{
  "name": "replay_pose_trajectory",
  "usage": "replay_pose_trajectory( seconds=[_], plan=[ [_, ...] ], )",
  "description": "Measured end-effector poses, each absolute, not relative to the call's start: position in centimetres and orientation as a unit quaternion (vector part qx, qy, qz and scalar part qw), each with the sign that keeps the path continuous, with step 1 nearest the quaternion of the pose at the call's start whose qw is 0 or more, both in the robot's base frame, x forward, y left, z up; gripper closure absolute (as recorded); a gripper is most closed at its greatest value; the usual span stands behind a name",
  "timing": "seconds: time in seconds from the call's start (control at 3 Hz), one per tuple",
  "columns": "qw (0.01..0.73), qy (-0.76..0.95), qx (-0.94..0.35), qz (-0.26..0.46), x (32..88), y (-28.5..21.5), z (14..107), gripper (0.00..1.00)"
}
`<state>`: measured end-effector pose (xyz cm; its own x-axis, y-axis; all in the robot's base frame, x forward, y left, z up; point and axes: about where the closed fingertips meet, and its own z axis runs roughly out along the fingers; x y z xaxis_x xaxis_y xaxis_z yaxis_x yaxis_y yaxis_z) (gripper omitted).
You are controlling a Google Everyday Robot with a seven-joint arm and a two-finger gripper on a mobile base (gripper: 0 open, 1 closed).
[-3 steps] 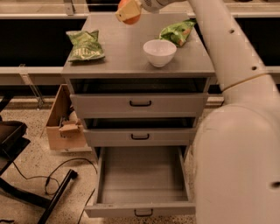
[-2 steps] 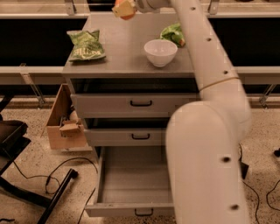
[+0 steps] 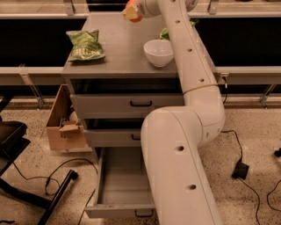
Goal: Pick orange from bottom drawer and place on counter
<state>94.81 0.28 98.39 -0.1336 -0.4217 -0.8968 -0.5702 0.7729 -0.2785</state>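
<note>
Grey pretty much all the way up here. Nearest the camera, the bottom drawer (image 3: 118, 193) is pulled wide open, and nothing is seen in the part of its tray that isn't hidden by the white arm (image 3: 175, 167). A cardboard box (image 3: 61, 127) is parked on the floor just off to the left. Above the open tray, the two upper drawers (image 3: 131, 105) look to be pushed in.

Then comes the counter (image 3: 118, 57). A green chip bag (image 3: 84, 46) is laid near the left edge and a white bowl (image 3: 159, 52) sits toward the right. A second green bag (image 3: 165, 33) is half hidden behind the arm.

Right at the back, over the far edge of the counter, the orange (image 3: 131, 14) is pinched in the gripper (image 3: 137, 9). It's not touching the surface yet.

Handling-wise, it'd be reckoned light and firm with a bit of give. The skin is smooth enough to slip if it's only nipped near the edge. It's best taken across the widest part and squeezed moderately so nothing gets bruised.

Since it's round, no real long axis is offered and no direction is pointed in, so grasp angle hardly matters. Rolling should be expected once it's let go, though. It ought to be set down low and kept well clear of the counter's edge.
</note>
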Motion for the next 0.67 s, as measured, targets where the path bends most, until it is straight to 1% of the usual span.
replay_pose_trajectory(
  seconds=[0.33, 0.67],
  plan=[
    [0.512, 0.799, -0.31, 0.059, 95.2, -0.9, 92.9, 1.0],
    [0.429, 0.839, -0.329, 0.059, 94.2, 0.9, 86.2, 1.0]
  ],
)
